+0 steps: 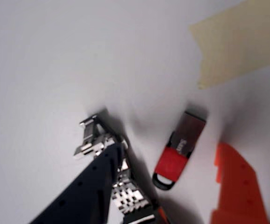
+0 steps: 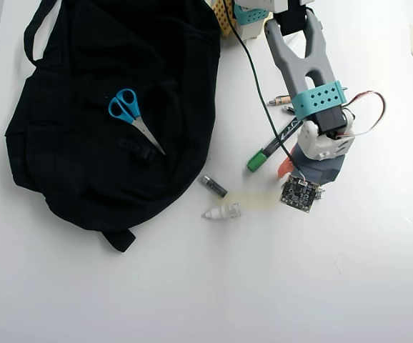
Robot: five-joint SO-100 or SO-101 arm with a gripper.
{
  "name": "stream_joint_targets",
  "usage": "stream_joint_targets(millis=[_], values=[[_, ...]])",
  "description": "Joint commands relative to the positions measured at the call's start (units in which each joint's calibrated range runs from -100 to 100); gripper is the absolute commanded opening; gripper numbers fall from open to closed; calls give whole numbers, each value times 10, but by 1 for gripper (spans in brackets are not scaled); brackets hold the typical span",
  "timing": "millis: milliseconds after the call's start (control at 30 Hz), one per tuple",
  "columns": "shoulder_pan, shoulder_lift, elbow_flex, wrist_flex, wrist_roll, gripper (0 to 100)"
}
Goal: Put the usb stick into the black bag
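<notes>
In the wrist view the usb stick (image 1: pixel 179 150) lies flat on the white table, red body with a dark metallic end pointing up and right. My gripper (image 1: pixel 170 149) is open and low over it, with the dark finger (image 1: pixel 90 186) to its left and the orange finger (image 1: pixel 238 186) to its right, neither touching it. In the overhead view the gripper (image 2: pixel 292 171) is right of the black bag (image 2: pixel 85 164), and the arm hides the stick. The bag lies at the upper left.
A metal link band (image 1: pixel 121 186) lies beside the dark finger. Yellowish tape (image 1: pixel 238 42) sits beyond the stick. Blue scissors (image 2: pixel 129 113) lie on the bag. A dark grey cylinder (image 2: pixel 212 186), a white ribbed piece (image 2: pixel 222 211) and a green marker (image 2: pixel 267 150) lie between bag and arm.
</notes>
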Motion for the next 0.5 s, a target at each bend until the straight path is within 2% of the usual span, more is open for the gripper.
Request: stream_joint_targets(millis=[0, 167, 467], values=[[-4, 10, 25, 4, -7, 22], [-3, 9, 26, 5, -10, 1], [-3, 5, 19, 44, -11, 2]])
